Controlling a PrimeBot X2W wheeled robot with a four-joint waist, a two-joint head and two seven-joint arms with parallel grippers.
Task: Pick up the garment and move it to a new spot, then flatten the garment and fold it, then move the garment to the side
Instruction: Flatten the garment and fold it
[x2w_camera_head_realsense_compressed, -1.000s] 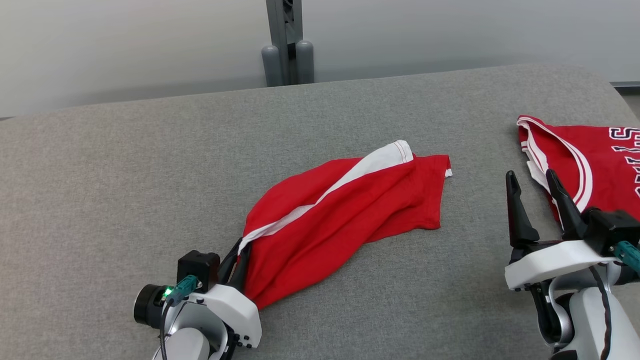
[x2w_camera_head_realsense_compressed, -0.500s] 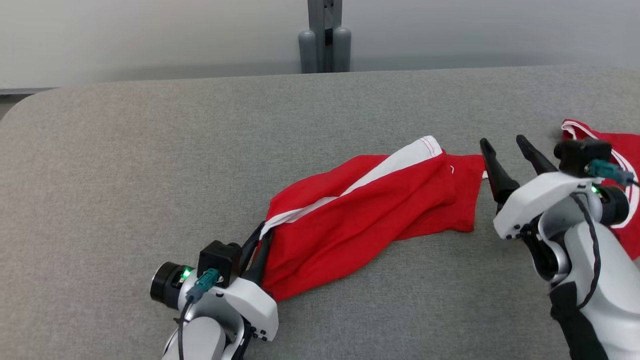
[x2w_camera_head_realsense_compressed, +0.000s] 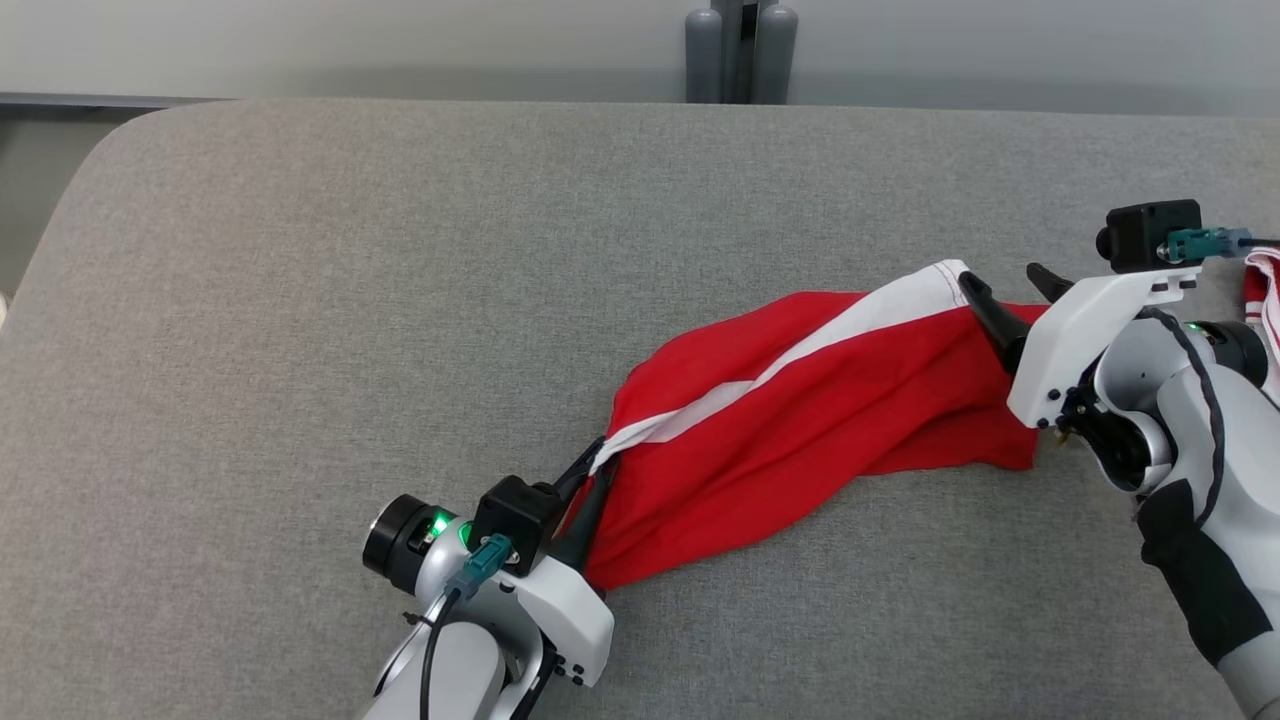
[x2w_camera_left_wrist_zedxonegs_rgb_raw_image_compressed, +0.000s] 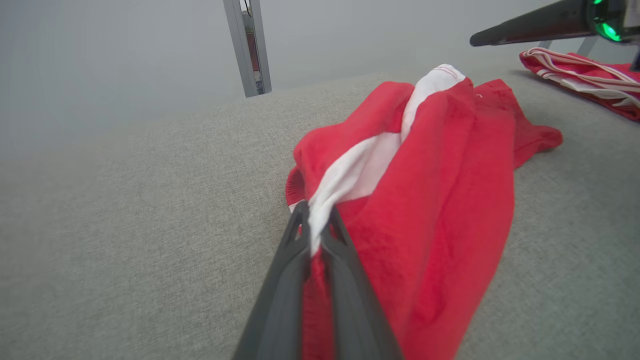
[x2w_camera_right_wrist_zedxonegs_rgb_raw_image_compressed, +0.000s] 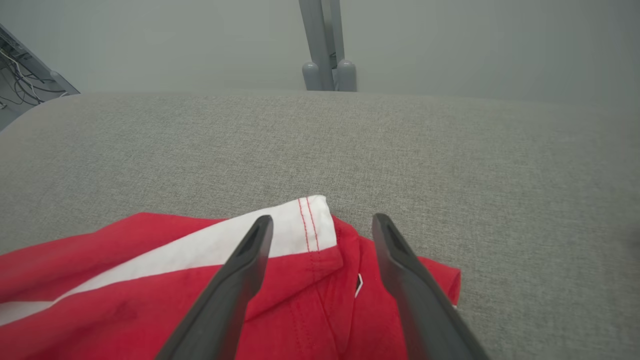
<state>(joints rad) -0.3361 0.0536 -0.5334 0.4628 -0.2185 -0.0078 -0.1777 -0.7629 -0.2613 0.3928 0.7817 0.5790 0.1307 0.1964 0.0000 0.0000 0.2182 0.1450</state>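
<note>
The garment (x2w_camera_head_realsense_compressed: 800, 420) is red with a white stripe and lies bunched in a long diagonal on the grey table (x2w_camera_head_realsense_compressed: 300, 300). My left gripper (x2w_camera_head_realsense_compressed: 595, 470) is shut on its near left end, and in the left wrist view its fingers (x2w_camera_left_wrist_zedxonegs_rgb_raw_image_compressed: 315, 212) pinch the white stripe of the garment (x2w_camera_left_wrist_zedxonegs_rgb_raw_image_compressed: 440, 200). My right gripper (x2w_camera_head_realsense_compressed: 1003, 278) is open over the garment's far right end. In the right wrist view the right gripper (x2w_camera_right_wrist_zedxonegs_rgb_raw_image_compressed: 322, 220) has its fingers astride the white hem corner of the garment (x2w_camera_right_wrist_zedxonegs_rgb_raw_image_compressed: 150, 280), with nothing gripped.
A second red-and-white jersey (x2w_camera_head_realsense_compressed: 1262, 290) lies at the table's right edge, also in the left wrist view as the jersey (x2w_camera_left_wrist_zedxonegs_rgb_raw_image_compressed: 580, 75). A grey post (x2w_camera_head_realsense_compressed: 740, 50) stands behind the table. The table's rounded left corner (x2w_camera_head_realsense_compressed: 90, 180) is in view.
The head camera has turned, shifting the whole picture right. My right gripper has moved left from the jersey to over the garment's far end. The left gripper keeps its hold.
</note>
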